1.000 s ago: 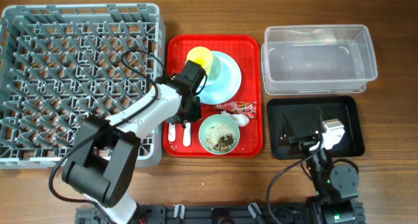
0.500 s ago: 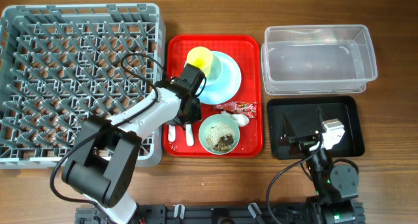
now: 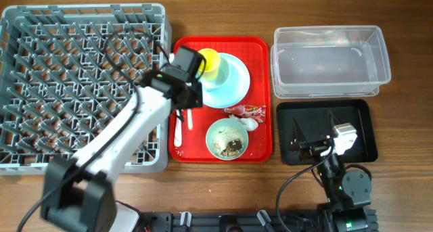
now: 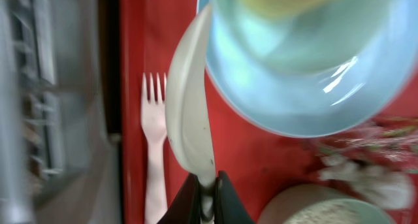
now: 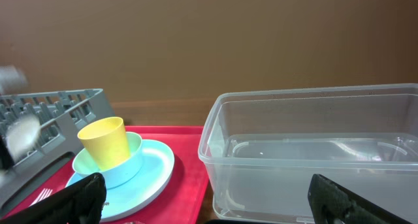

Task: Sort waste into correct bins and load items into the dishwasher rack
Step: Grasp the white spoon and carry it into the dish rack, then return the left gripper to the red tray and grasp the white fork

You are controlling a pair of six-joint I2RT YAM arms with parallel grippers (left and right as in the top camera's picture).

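My left gripper point(image 3: 189, 107) point(image 4: 208, 204) is shut on the white spoon point(image 4: 186, 113) and holds it above the left side of the red tray point(image 3: 260, 49). The white fork point(image 3: 178, 130) point(image 4: 153, 119) lies on the tray beside it. The yellow cup point(image 3: 208, 59) point(image 5: 104, 140) stands in a pale bowl on the light blue plate point(image 3: 237, 83) point(image 4: 307, 100). A bowl of rice scraps point(image 3: 226, 138), the red-and-white wrapper point(image 3: 247, 111) and the tissue point(image 3: 251, 123) lie at the tray's front. My right gripper point(image 3: 314, 147) point(image 5: 209, 208) is open and empty over the black tray point(image 3: 358, 117).
The grey dishwasher rack point(image 3: 40, 15) fills the left of the table, close against the red tray. The clear tub point(image 3: 329, 30) point(image 5: 313, 152) stands at the back right, behind the black tray. Bare wooden table shows around them.
My left gripper has risen from the tray's front left and moved back toward the plate, carrying the spoon. The fork stays on the tray. The right arm has not moved.
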